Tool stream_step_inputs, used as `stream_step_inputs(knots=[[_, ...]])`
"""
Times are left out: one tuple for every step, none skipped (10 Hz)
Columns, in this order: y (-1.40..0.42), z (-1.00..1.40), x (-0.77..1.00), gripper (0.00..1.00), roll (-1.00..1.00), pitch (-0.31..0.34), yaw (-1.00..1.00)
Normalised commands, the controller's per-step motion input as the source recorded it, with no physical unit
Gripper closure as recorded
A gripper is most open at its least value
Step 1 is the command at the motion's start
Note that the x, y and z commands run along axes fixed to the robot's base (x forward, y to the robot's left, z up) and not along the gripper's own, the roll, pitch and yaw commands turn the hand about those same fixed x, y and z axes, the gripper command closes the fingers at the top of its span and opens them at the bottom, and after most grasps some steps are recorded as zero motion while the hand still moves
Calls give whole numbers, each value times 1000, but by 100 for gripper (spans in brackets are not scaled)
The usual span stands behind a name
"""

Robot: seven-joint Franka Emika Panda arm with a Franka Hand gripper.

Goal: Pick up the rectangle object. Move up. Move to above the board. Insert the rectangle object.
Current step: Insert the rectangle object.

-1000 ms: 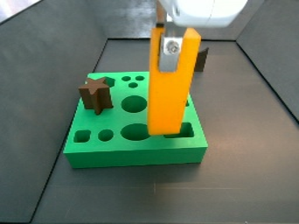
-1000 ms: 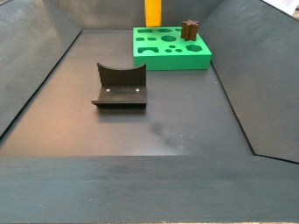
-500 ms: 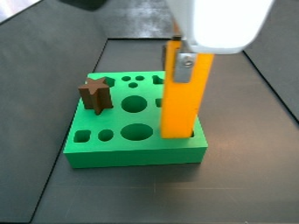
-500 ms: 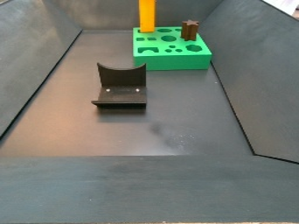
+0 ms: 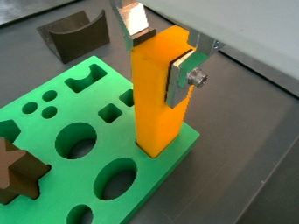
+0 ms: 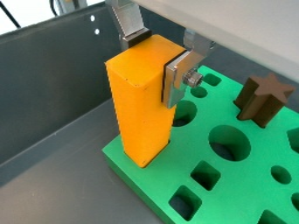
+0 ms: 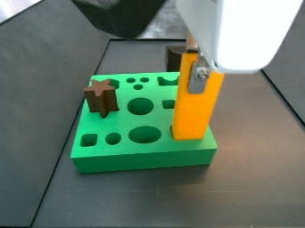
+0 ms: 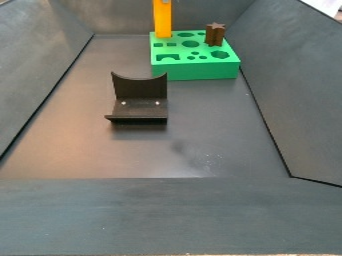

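The rectangle object [image 5: 158, 105] is a tall orange-yellow block. It stands upright with its lower end in a hole at the corner of the green board [image 5: 158, 171]. It shows in both wrist views [image 6: 138, 109] and both side views [image 7: 194, 107] [image 8: 162, 20]. My gripper [image 5: 160, 57] is shut on the block's upper part, one silver finger on each side, also in a wrist view [image 6: 156, 59] and a side view [image 7: 197, 73]. The board [image 6: 233, 188] [image 7: 143, 158] [image 8: 201, 70] has several round and square holes.
A brown star-shaped block [image 7: 99, 96] [image 6: 267, 94] [image 8: 214, 33] stands in the board near another corner. The dark fixture [image 8: 138, 97] [image 5: 73, 37] stands on the dark floor beside the board. Sloping dark walls [image 8: 40, 90] enclose the floor.
The gripper has come down with the rectangle object. The block's top is lower and its lower end has sunk into the board's hole.
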Motion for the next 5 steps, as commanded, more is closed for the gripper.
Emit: stream_step_inputs(knots=[[0,-566,-69,100,134,-121,0],[0,-809,-117,100,163,-174,0],[-9,-829,-100,100,117,-201,0],[71,-111,-54,100,-57,-141,0],[0,0,0,100,0,0,0]])
